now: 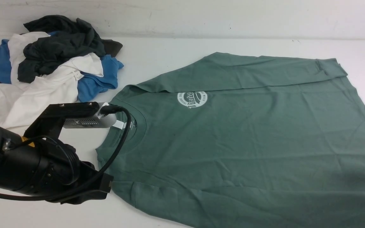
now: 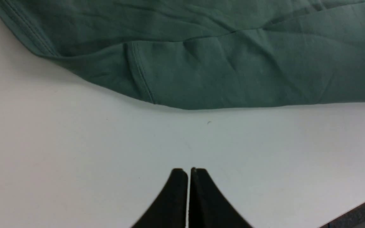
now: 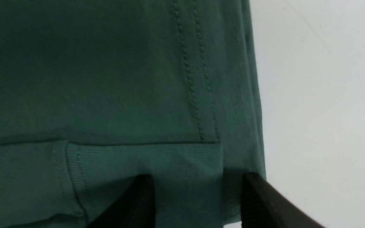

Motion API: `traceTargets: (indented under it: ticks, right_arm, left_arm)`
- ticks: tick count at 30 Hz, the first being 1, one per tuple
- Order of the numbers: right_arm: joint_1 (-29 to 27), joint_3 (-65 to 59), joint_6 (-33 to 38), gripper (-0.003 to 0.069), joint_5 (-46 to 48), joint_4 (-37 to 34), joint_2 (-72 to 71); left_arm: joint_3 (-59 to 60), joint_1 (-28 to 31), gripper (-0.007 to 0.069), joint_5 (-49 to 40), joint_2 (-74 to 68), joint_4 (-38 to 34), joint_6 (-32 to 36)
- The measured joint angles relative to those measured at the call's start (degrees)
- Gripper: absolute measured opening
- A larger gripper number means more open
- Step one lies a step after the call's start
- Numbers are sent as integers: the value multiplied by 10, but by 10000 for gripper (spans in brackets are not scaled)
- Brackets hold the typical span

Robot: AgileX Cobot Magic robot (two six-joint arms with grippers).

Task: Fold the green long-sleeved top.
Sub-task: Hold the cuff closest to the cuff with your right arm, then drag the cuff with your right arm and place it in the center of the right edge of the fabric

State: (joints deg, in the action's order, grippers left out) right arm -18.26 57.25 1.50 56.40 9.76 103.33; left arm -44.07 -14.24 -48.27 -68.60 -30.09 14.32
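White bench (image 1: 201,44), pale wall behind. Green top (image 1: 249,142) spread flat, chest up; far sleeve lies across body beyond neck opening (image 1: 131,123). Heap of blue, white, dark clothes (image 1: 43,63) beyond neck, clear of top. Left hand (image 2: 188,171) shut, empty, over bare bench, short of shoulder edge near neck. Right hand (image 3: 196,177): jaws apart, astride ribbed cuff (image 3: 144,158); no pinch visible; distance from neck not shown. Step judged: sleeve tucking. Next move likely needs both hands gripping one edge for body fold, cloth taut.
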Motion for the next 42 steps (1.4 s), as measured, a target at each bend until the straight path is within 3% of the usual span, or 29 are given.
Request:
traceTargets:
  ticks: [11,24,28,34,42]
  right_arm:
    - [0,8,4,19,-6,-17,1]
    - [1,79,4,8,117,-60,-15]
    - [18,46,1,8,118,-62,-73]
    - [87,-58,-27,8,135,-38,-245]
    - [91,40,-23,8,74,7,-256]
  left_arm:
    - [0,0,0,2,0,0,0]
    - [0,0,0,2,0,-2,0]
    - [0,0,0,2,0,-3,0]
    - [0,0,0,2,0,-4,0]
    - [0,0,0,2,0,-10,0]
